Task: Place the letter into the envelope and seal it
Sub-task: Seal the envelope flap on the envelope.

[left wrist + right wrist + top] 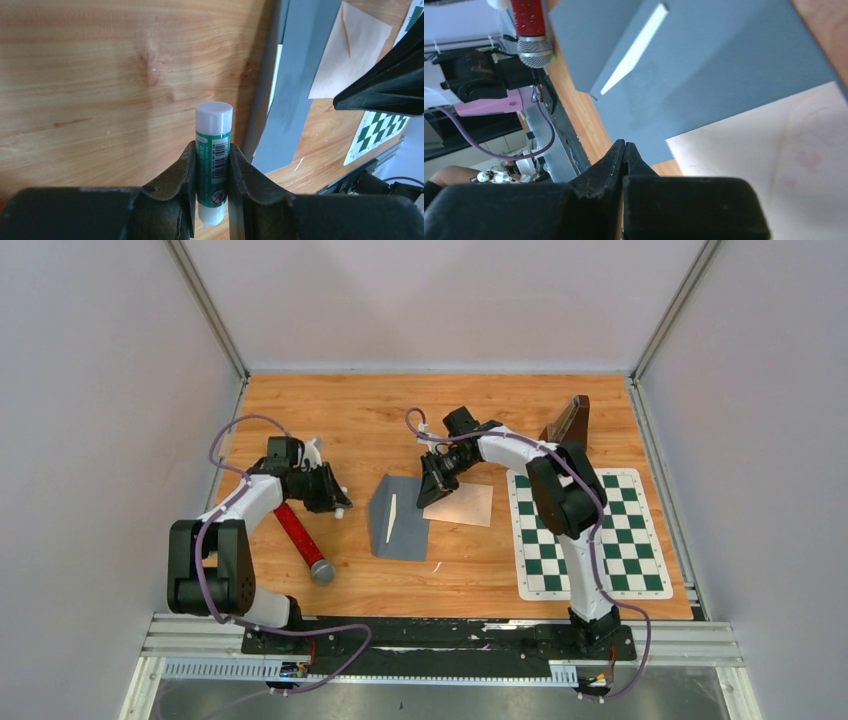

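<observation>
**Glue stick in the left gripper, right gripper shut beside the letter**

We see the left gripper (211, 150) clamped on a green glue stick (213, 125). Its two fingers press on the label from either side, and the white cap sticks out past the fingertips. This gripper hangs over the left part of the wooden table (350, 410), left of the grey envelope (410, 525) and clear of it.

The envelope lies flat near the middle of the table with a narrow white strip (391, 518) showing on its face. The beige letter (462, 504) lies flat on the table just right of the envelope. In the right wrist view the two sheets meet, and the letter's left edge lies on the grey paper. The letter is outside the envelope.

The right gripper (624, 148) has its jaws pressed together with nothing between them. It sits low at the near left corner of the letter, where letter and envelope meet. We cannot tell whether the fingertips touch the paper.

A red microphone (300, 537) with a grey head lies on the table near the left arm, on the near side of the left gripper. A green-and-white chessboard mat (590, 540) lies right of the letter, partly under the right arm.
</observation>
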Controlling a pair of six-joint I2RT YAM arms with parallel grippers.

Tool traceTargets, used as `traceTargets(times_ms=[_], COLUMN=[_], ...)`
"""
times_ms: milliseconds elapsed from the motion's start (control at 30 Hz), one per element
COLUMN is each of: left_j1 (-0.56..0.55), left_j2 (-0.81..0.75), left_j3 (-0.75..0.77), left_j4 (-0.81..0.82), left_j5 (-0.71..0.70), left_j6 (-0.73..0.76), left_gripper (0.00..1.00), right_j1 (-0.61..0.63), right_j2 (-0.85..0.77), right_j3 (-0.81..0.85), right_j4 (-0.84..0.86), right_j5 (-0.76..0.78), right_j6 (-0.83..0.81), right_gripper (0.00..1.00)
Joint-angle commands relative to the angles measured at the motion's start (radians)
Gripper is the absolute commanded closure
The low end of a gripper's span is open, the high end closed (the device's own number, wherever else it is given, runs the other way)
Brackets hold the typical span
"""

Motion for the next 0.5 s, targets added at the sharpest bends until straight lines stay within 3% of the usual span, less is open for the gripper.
traceTargets(times_ms=[0,300,467], left_j1=[-0.001,-0.027,-0.121], left_j2=[0.025,0.149,0.187], left_j3=[-0.041,-0.048,-0.026], left_j4=[0.149,0.304,0.383], left_j5=[0.055,0.177,0.296], left_j6=[-0.06,-0.069,-0.09], left_gripper=[1.0,1.0,1.0], right_j1=[-0.011,-0.006,-0.006], right_j2=[0.044,0.168,0.189], right_j3=[0.055,0.136,0.103], right_j4=[0.06,0.091,0.075], right_j5=[0.027,0.115,0.194], right_j6=[0.076,0.212,0.26], right_gripper=[1.0,1.0,1.0])
